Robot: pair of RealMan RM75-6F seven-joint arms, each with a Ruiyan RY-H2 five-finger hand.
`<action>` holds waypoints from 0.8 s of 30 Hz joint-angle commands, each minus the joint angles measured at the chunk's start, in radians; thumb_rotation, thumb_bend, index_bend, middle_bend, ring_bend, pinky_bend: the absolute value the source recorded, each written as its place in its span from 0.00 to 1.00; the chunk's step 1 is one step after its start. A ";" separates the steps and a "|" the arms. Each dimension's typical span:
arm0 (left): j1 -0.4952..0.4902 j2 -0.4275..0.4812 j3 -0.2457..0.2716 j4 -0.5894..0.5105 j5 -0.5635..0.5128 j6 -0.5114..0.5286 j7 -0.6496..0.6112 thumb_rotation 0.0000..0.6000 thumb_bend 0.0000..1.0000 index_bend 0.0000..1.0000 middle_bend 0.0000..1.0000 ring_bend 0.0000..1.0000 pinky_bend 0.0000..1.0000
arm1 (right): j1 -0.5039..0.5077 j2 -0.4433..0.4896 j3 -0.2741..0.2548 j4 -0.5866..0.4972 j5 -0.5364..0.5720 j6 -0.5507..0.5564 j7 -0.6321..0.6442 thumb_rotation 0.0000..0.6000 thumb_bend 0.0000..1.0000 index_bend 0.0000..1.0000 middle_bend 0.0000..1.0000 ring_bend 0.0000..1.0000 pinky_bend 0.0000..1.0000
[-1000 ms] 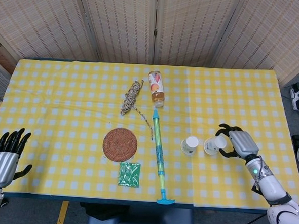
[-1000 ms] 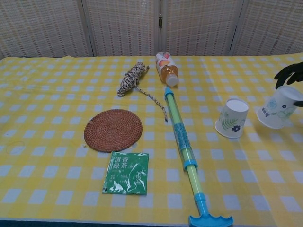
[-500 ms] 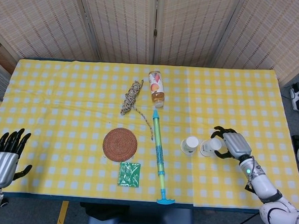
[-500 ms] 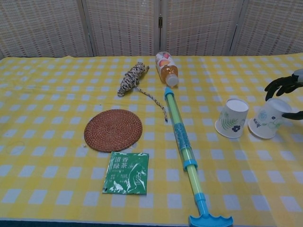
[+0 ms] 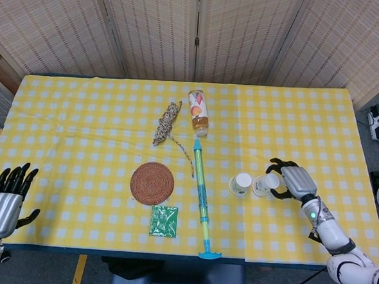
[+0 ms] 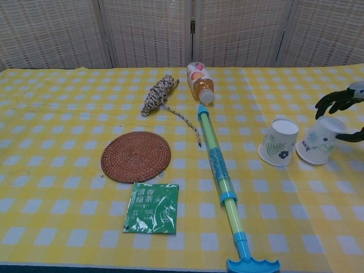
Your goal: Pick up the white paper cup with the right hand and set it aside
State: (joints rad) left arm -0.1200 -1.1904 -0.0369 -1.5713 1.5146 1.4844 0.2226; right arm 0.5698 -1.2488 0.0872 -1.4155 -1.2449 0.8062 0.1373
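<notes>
Two white paper cups stand upside down on the yellow checked cloth. The one with the blue flower print (image 5: pixel 265 184) (image 6: pixel 317 140) rests on the cloth with my right hand (image 5: pixel 291 180) (image 6: pixel 343 104) curled around it from the right, thumb at its side. Just left of it, nearly touching, is the cup with the green leaf print (image 5: pixel 240 184) (image 6: pixel 278 142). My left hand (image 5: pixel 4 198) hangs off the table's front left corner, fingers spread and holding nothing; the chest view does not show it.
A long green and blue water pump (image 5: pixel 201 197) (image 6: pixel 219 170) lies left of the cups. Further left are a woven round coaster (image 5: pixel 152 183), a green tea packet (image 5: pixel 163 221), a rope bundle (image 5: pixel 167 122) and a lying bottle (image 5: pixel 198 112).
My right hand carried the flower-print cup down and to the left, from tilted in the air to standing on the cloth beside the leaf-print cup. The left hand stayed still.
</notes>
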 commanded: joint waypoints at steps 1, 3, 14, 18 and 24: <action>-0.001 -0.001 0.001 0.001 0.001 -0.001 0.000 1.00 0.26 0.03 0.00 0.00 0.00 | -0.004 0.003 -0.002 -0.001 -0.004 0.002 0.004 1.00 0.36 0.22 0.15 0.19 0.15; -0.001 -0.002 0.001 0.001 0.001 -0.002 -0.001 1.00 0.26 0.03 0.00 0.00 0.00 | -0.006 0.008 -0.005 -0.006 -0.006 0.001 0.005 1.00 0.36 0.18 0.14 0.18 0.14; -0.005 -0.010 -0.004 -0.002 0.003 0.001 0.005 1.00 0.25 0.03 0.00 0.00 0.00 | -0.125 0.092 0.016 -0.114 -0.076 0.271 0.007 1.00 0.36 0.14 0.11 0.17 0.13; -0.005 -0.024 -0.001 -0.004 0.022 0.013 0.001 1.00 0.26 0.02 0.00 0.00 0.00 | -0.204 0.092 -0.003 -0.133 -0.123 0.419 -0.033 1.00 0.36 0.14 0.11 0.17 0.13; -0.008 -0.048 -0.009 -0.003 0.032 0.030 0.033 1.00 0.26 0.02 0.00 0.00 0.00 | -0.306 0.107 -0.049 -0.157 -0.195 0.564 -0.022 1.00 0.36 0.10 0.04 0.10 0.08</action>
State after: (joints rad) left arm -0.1272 -1.2342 -0.0434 -1.5740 1.5454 1.5112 0.2506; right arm 0.3043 -1.1520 0.0593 -1.5555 -1.4053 1.3253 0.1168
